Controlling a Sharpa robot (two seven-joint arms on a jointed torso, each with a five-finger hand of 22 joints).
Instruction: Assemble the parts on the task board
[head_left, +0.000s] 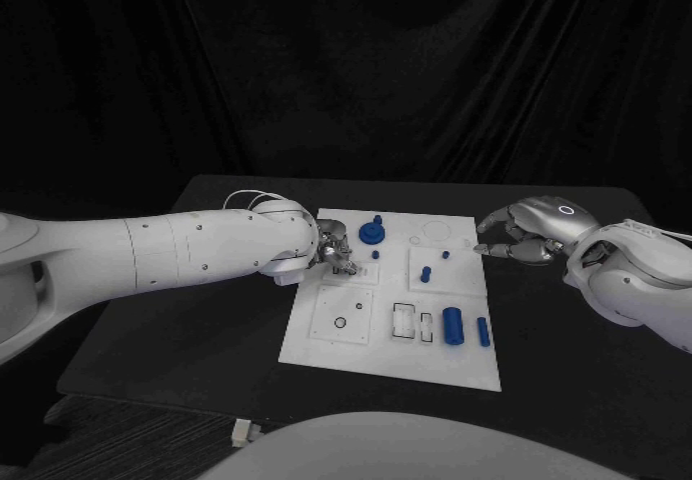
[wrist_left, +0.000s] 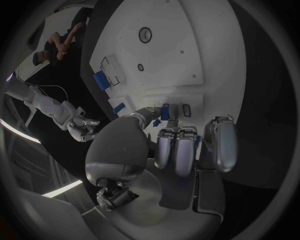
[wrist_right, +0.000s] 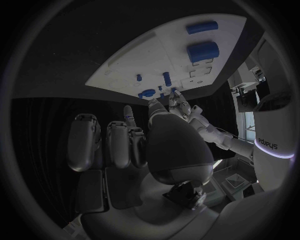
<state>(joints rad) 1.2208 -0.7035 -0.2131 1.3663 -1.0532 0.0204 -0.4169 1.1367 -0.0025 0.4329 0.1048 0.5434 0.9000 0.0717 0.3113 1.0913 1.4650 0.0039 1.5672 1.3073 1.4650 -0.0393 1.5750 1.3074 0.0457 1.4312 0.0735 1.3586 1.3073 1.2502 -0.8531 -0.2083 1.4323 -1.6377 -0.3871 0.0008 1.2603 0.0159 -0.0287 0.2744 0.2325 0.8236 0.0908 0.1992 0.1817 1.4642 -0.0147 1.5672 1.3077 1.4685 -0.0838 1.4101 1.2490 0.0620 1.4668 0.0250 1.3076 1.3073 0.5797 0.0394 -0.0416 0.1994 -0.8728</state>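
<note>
My left hand (head_left: 335, 250) rests over the left edge of the board (head_left: 361, 345), near its far left corner. In the left wrist view its fingers (wrist_left: 177, 150) are curled together over the board; a small blue part (wrist_left: 165, 112) sits at the thumb tip, but I cannot tell whether it is held.

My right hand (head_left: 522, 238) hovers just beside the board's right edge, near the far right corner, above the table (head_left: 173, 330). Its fingers (wrist_right: 119, 145) are curled in with nothing in them.

On the board, a blue round part (head_left: 374, 233) stands near the far edge, just beside my left hand. A small peg (head_left: 428, 271) stands near the middle. A thick cylinder (head_left: 453, 326) and a thinner pin (head_left: 483, 331) lie side by side toward the near right corner.
</note>
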